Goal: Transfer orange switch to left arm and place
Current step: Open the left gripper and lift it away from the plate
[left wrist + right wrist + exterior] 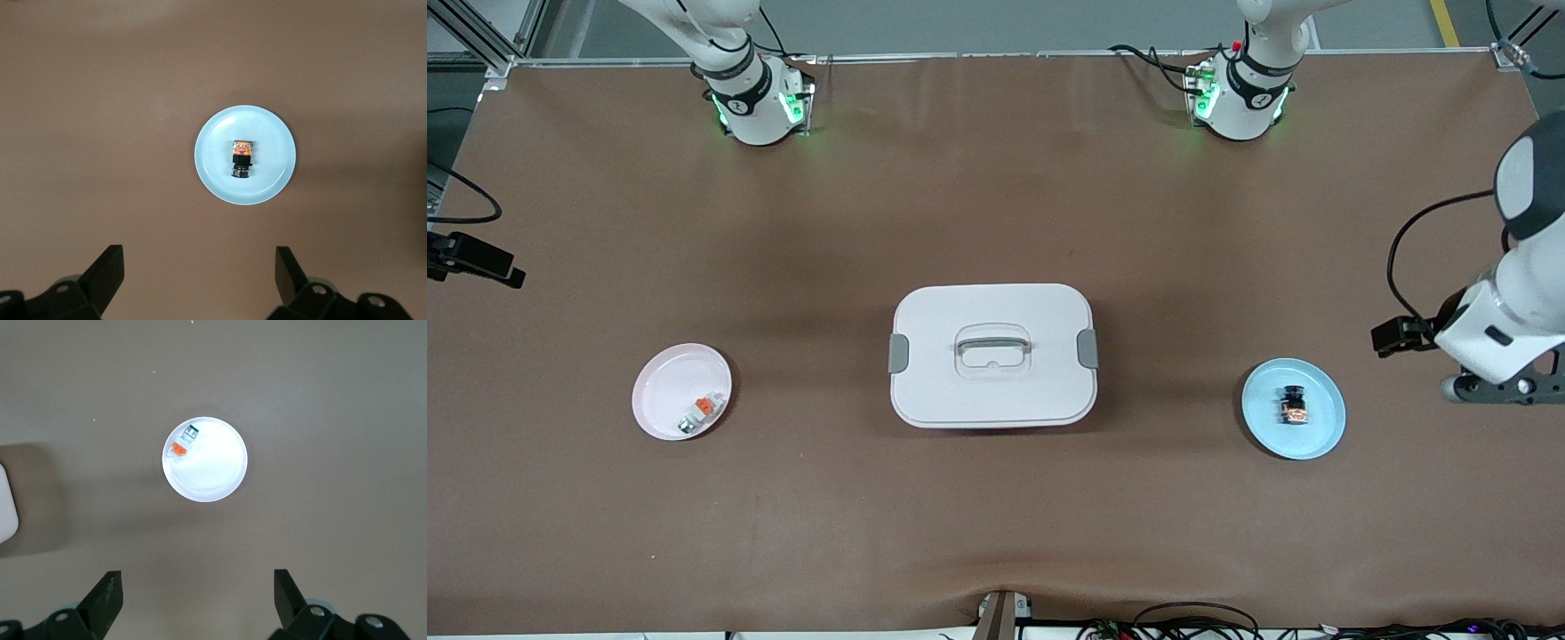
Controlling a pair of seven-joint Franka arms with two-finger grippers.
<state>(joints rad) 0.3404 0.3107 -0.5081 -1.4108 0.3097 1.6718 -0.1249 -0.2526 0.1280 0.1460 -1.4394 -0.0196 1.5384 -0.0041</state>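
The orange switch [1294, 406], a tiny black part with an orange mark, lies on a light blue plate [1323, 428] toward the left arm's end of the table. In the left wrist view the switch [241, 159] and its plate [212, 160] lie well below my left gripper [199, 267], which is open and empty. In the front view the left gripper [1498, 388] hangs high beside the blue plate. The white box [992, 391] stands shut at mid-table. My right gripper [198, 587] is open and empty, high over the table; it shows at the left edge of the front view.
A pale pink plate [660, 382] toward the right arm's end holds a whitish-grey part with an orange cap [701, 412]. Both also show in the right wrist view, the plate [217, 477] and the part [183, 443], with a corner of the box [5, 507].
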